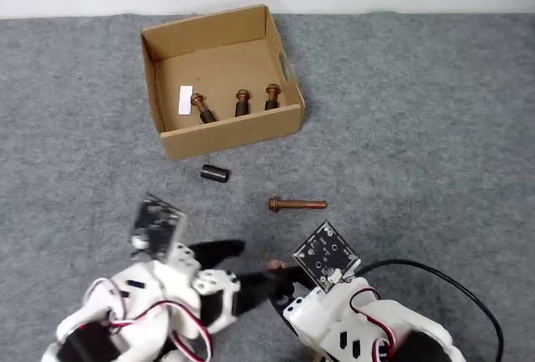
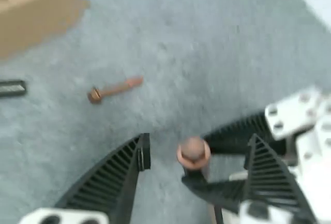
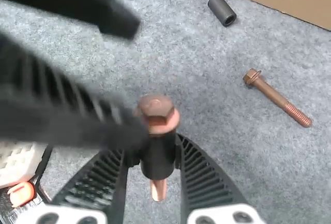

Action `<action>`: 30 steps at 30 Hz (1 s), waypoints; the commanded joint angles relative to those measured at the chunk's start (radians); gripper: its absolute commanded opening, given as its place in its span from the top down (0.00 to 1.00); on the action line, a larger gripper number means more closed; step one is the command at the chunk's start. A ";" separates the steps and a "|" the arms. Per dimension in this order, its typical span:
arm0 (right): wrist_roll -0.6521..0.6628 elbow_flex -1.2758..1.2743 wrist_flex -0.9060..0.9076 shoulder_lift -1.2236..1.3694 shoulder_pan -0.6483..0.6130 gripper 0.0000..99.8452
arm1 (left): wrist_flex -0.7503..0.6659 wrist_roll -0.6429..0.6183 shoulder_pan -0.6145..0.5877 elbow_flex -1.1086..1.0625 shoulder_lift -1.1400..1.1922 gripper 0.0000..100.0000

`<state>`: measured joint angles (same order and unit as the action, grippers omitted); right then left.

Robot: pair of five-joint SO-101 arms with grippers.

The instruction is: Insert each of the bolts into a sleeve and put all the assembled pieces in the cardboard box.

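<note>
Nearest the arm bases, above the grey carpet point(image 1: 418, 128), the right gripper point(image 3: 154, 157) is closed on a black sleeve point(image 3: 158, 166), one ribbed finger pressed against each side of it. A copper bolt point(image 3: 158, 114) runs through this sleeve: its hex head and flange sit at one end, and the tip of its shank pokes out of the other. The left gripper point(image 2: 199, 142) is spread wide and grips nothing. In the left wrist view the bolt's head lies between its two fingers. In the right wrist view one of those fingers reaches right up to the sleeve, but blur hides whether it touches.

Farther out, a loose bolt point(image 1: 297, 204) lies flat on the carpet, apart from both grippers. Beyond it a loose sleeve point(image 1: 215, 174) lies on its side, near the front wall of the cardboard box point(image 1: 230, 134). The open-topped box is the farthest thing. It holds three assembled pieces point(image 1: 242, 103) in a row along the inside of that wall, and a small white label point(image 1: 185, 99) lies beside them.
</note>
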<state>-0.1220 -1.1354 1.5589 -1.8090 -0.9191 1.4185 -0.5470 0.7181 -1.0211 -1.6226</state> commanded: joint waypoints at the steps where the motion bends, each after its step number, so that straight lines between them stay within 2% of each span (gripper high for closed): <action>1: 0.008 0.003 -0.028 -0.004 0.004 0.99 | -0.031 0.037 -0.112 0.097 -0.003 0.77; 5: 0.008 0.003 -0.028 -0.004 0.008 0.99 | -0.058 0.172 -0.279 0.101 -0.008 1.00; 7: 0.008 0.003 -0.028 -0.004 0.045 0.99 | -0.064 0.249 -0.367 0.064 -0.008 0.97; 9: 0.008 0.003 -0.028 -0.004 0.091 0.99 | -0.071 0.298 -0.445 -0.010 -0.008 1.00; 13: 0.006 0.003 -0.028 -0.005 0.140 0.99 | -0.147 0.310 -0.560 -0.222 -0.008 1.00; 16: 0.006 0.003 -0.028 -0.005 0.205 0.99 | -0.281 0.313 -0.631 -0.358 -0.008 1.00; 22: 0.003 0.003 -0.028 -0.005 0.364 0.99 | -0.497 0.374 -0.658 -0.605 -0.008 0.99; 30: 0.003 0.003 -0.028 -0.005 0.562 0.99 | -0.539 0.379 -0.660 -0.668 -0.008 0.99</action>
<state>-0.1220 -1.1416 1.5589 -1.8121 -0.4296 0.9106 -0.1803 0.0660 -1.6947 -1.6226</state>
